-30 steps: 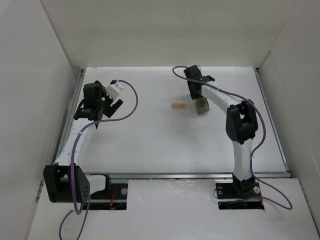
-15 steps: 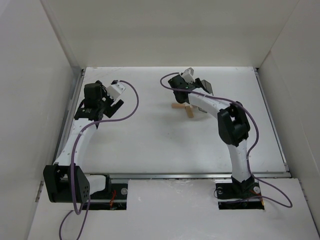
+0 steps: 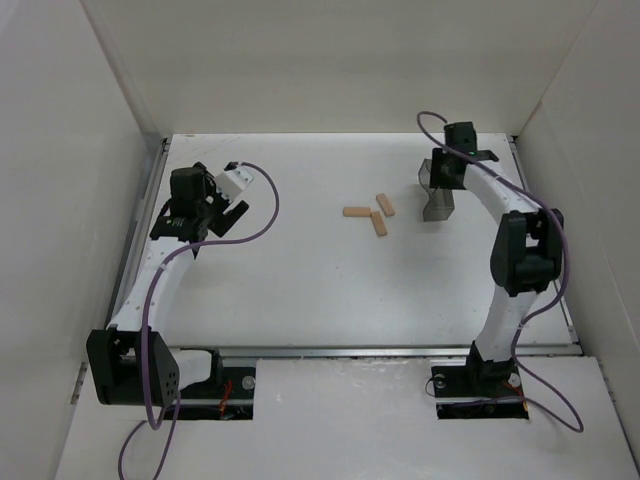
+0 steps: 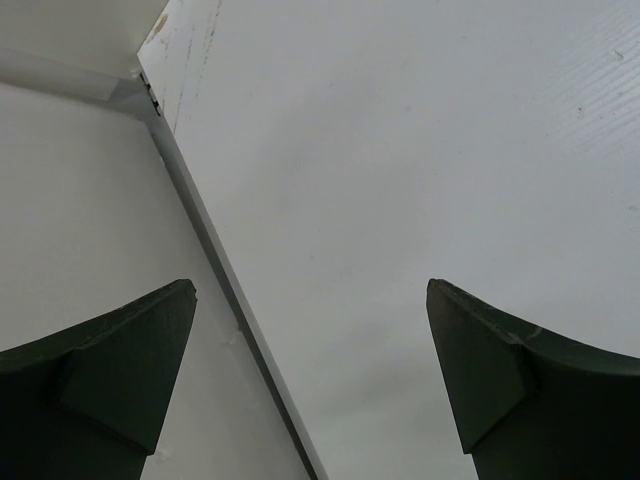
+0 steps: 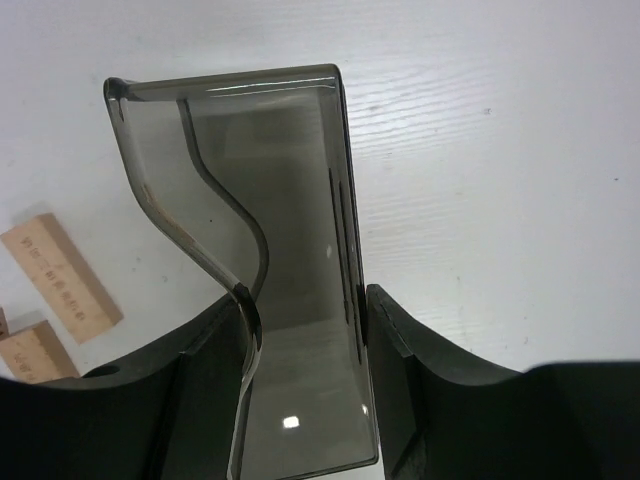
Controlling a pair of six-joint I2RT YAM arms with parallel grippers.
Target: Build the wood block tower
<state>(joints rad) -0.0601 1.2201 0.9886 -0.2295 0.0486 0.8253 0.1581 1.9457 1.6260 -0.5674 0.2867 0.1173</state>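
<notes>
Top external: three blocks (image 3: 379, 224) lay flat, unstacked; right end effector (image 5: 305, 300) clamped container (image 5: 290, 180), left end effector (image 4: 310, 290) gaped empty.

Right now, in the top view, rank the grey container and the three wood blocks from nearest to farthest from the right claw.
1. translucent grey container: clamped in the right claw.
2. rear wood block: just left of the container.
3. front wood block: left and toward the arm bases; nearly tied with the rear one.
4. left wood block: farthest left.
</notes>
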